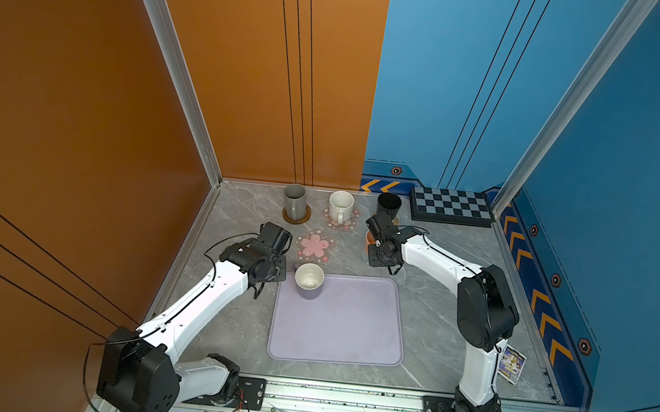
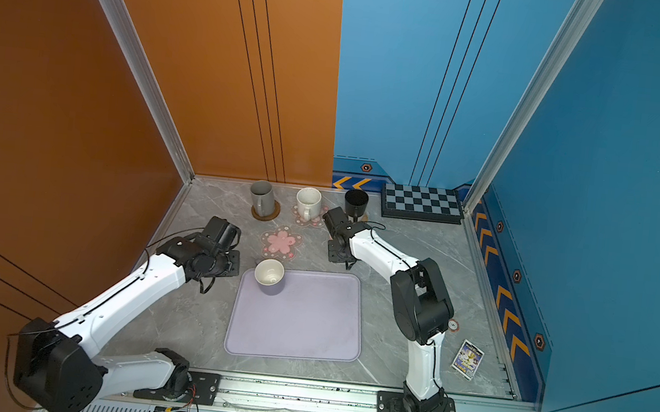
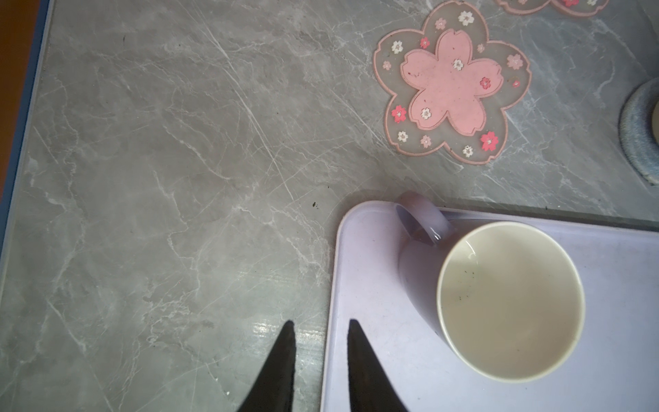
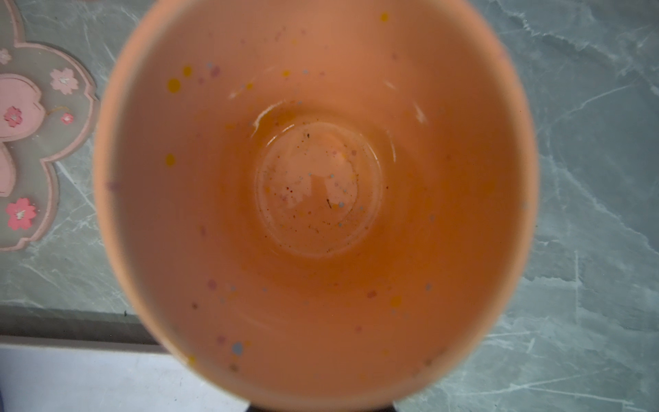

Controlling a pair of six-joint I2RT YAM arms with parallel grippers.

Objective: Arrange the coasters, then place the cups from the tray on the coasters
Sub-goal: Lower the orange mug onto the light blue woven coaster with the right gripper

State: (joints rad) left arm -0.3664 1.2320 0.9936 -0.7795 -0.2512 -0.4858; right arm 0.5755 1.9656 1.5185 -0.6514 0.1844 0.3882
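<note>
The tray [image 1: 348, 334] is lying in the middle of the table [image 1: 434, 310] and is carrying just one thing: the lavender cup [image 1: 309, 281], which is standing upright in its far left corner, empty and cream inside.

The left gripper [image 3: 321, 356] is hanging at that corner beside the cup. Its fingers are showing a narrow gap and gripping nothing.

The orange cup [image 4: 313, 199] is filling the right wrist view, empty apart from dark specks at its bottom. The right gripper [image 1: 375, 232] is sitting right over it, but the rim is hiding the fingers, so I cannot tell its grip.

At the back, the grey cup [image 1: 294, 201] is standing on the wooden coaster [image 1: 302, 219] and the white cup [image 1: 341, 206] on a flower coaster [image 1: 354, 218]. The black cup [image 1: 388, 205] is standing further right. Another flower coaster [image 1: 314, 246] is lying bare.
</note>
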